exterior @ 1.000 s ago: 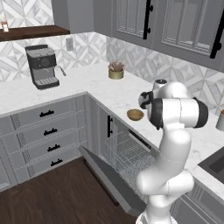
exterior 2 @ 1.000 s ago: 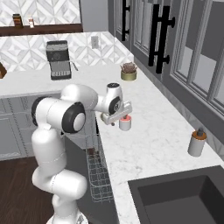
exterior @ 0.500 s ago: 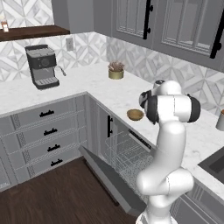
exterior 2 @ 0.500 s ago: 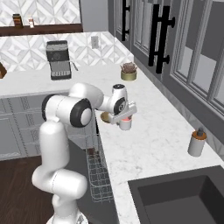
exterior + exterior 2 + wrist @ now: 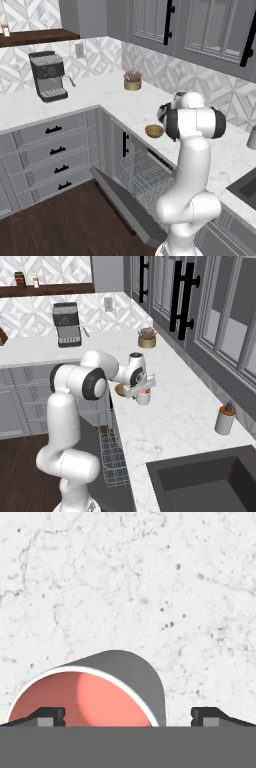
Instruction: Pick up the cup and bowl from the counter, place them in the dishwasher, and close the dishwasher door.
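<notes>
The hand point(image 5: 127, 716) hangs over the cup point(image 5: 95, 692) with its jaws spread wide, gripping nothing; in the hand view the two dark fingertips point(image 5: 47, 716) stand apart, the left one across the cup's red-pink mouth and the right one over bare marble, so the cup sits off-centre toward the left tip (whether that tip touches the rim cannot be told); the cup point(image 5: 143, 397) stands upright on the white tabletop point(image 5: 175, 406), directly under the hand point(image 5: 141, 387) in the right base view; just beside it, on the side toward the tabletop's front edge, lies the golden-brown bowl point(image 5: 154, 131), partly hidden by the wrist in the right base view point(image 5: 120, 389); below that edge the dishwasher point(image 5: 145, 175) is open, its wire rack showing and the dishwasher door point(image 5: 127, 205) dropped down toward the dark floor; farther along the tabletop a gold pot with a plant point(image 5: 147, 338) stands near the wall, a coffee machine point(image 5: 48, 76) sits on the corner run, and a grey soap dispenser point(image 5: 225, 418) stands close to the sink point(image 5: 210, 483).
</notes>
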### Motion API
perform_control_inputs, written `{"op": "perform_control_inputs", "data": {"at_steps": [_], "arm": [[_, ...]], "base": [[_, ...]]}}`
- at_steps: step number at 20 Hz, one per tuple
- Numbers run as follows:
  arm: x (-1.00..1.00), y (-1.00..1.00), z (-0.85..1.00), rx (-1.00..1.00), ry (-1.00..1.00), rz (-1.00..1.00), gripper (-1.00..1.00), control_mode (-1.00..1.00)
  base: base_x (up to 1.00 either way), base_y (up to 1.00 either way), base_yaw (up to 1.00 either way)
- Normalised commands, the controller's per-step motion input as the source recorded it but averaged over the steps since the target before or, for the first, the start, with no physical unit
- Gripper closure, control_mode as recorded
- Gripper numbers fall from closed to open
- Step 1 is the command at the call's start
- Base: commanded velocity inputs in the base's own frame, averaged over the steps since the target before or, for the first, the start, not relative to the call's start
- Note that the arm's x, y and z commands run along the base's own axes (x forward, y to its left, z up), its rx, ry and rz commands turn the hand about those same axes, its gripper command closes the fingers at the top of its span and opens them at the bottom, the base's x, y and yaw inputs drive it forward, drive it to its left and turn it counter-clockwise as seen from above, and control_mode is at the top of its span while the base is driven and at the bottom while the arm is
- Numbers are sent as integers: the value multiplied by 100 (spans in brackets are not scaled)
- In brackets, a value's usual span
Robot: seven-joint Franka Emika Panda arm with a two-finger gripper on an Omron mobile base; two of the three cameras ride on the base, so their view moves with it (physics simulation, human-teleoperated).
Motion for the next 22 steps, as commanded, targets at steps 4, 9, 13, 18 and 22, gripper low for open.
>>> {"op": "perform_control_inputs", "data": {"at_steps": [4,9,13,18,22], "arm": [[0,62,-24,0,0,-9,100,-100],[0,36,-21,0,0,-8,100,-100],[-1,5,-4,0,-6,-9,100,-100],[-20,15,7,-1,-14,-10,100,-100],[-69,45,26,0,-15,-11,100,-100]], "base": [[0,0,0],[0,0,0],[0,0,0],[0,0,0],[0,0,0]]}}
